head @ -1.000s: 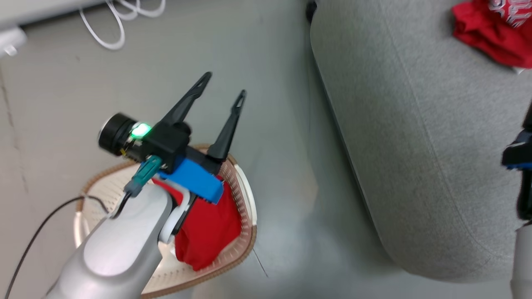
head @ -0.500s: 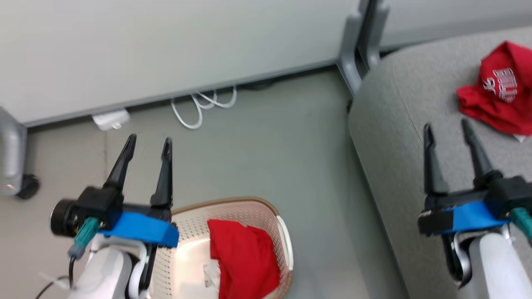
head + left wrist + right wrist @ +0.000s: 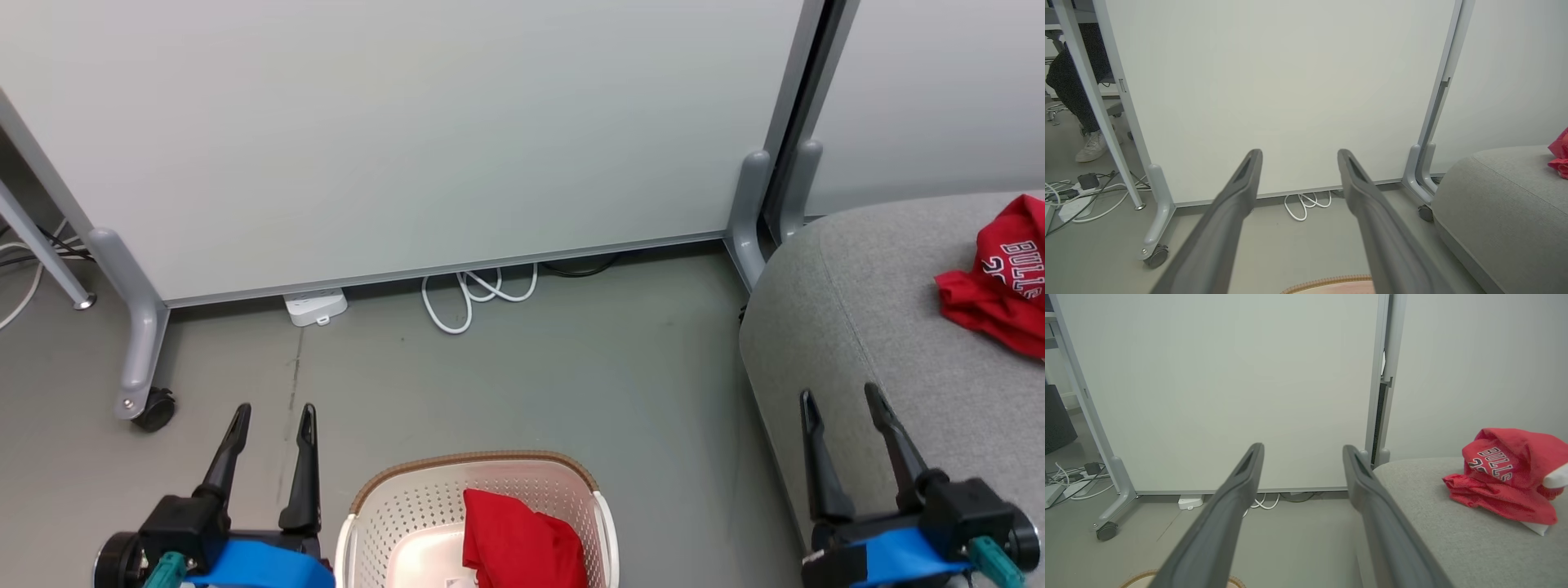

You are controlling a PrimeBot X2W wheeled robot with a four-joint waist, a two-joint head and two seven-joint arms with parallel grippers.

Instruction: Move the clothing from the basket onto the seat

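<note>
Head view had swung upward within the last second, so the whole picture shifted. The real change was the left arm, which had hung over the basket (image 3: 482, 460) a second earlier and now sat back at the lower left. The left gripper (image 3: 276, 412) had its fingers apart and empty. The right gripper (image 3: 839, 394), by the near edge of the seat (image 3: 865, 327), was likewise spread and empty. One red garment (image 3: 514, 543) lay in the basket as before and the jersey (image 3: 1000, 286) rested on the seat, so I judged the job half done, with another reach into the basket needed. Left wrist view looked between parted fingers at a white partition (image 3: 1274, 81), a looped white cable (image 3: 1306, 204) at its foot and a person's shoe (image 3: 1092, 147) beyond. Right wrist view had the jersey well ahead on the seat. The partition's grey post (image 3: 1384, 375) rose behind the seat's corner, off the line from basket to seat, so I judged the way open.
</note>
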